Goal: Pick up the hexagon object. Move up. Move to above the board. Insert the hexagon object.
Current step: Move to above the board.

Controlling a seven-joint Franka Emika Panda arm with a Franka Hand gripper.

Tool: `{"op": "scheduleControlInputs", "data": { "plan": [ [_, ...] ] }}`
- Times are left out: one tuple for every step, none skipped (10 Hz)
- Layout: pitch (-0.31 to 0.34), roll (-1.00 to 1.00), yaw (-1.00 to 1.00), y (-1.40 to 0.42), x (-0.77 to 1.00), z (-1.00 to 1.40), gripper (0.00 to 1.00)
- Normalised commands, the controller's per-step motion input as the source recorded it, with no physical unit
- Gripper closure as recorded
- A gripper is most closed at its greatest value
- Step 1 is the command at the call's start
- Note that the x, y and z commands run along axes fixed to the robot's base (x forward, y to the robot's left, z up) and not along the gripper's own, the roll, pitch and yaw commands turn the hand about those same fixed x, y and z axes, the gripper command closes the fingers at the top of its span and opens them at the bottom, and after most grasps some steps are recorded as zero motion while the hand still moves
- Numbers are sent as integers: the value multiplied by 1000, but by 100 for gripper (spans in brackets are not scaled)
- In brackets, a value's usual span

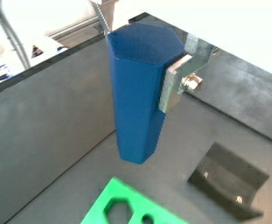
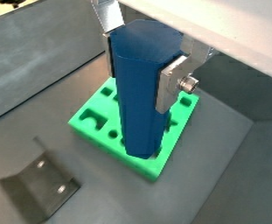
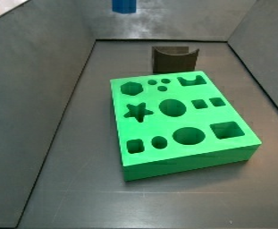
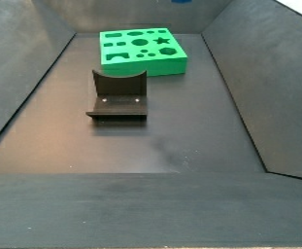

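Note:
My gripper (image 1: 144, 61) is shut on the hexagon object (image 1: 138, 105), a tall bright-blue prism held upright between the silver fingers (image 1: 176, 83). It also shows in the second wrist view (image 2: 144, 96), with a finger (image 2: 170, 83) pressed on its side. It hangs high above the floor. In a side view only its lower end (image 3: 124, 4) shows at the top edge, and the gripper is out of frame. The green board (image 3: 177, 116) with shaped cutouts lies flat below; it shows in both wrist views (image 1: 126, 206) (image 2: 97, 114) and in a side view (image 4: 143, 51).
The dark fixture (image 3: 173, 58) stands on the floor just beside the board's edge; it also shows in the other views (image 4: 118, 95) (image 1: 232, 179) (image 2: 38, 179). Sloping dark grey walls (image 3: 57, 107) enclose the floor.

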Motion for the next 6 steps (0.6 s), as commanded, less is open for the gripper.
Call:
{"op": "scheduleControlInputs", "data": {
  "plan": [
    [87, 3, 7, -1000, 121, 83, 100],
    [97, -5, 5, -1000, 128, 86, 100],
    [114, 12, 11, -1000, 146, 95, 100],
    [135, 14, 9, -886, 171, 95, 100],
    [142, 26, 6, -594, 151, 76, 100],
    [138, 40, 8, -363, 125, 53, 100]
  ]
}}
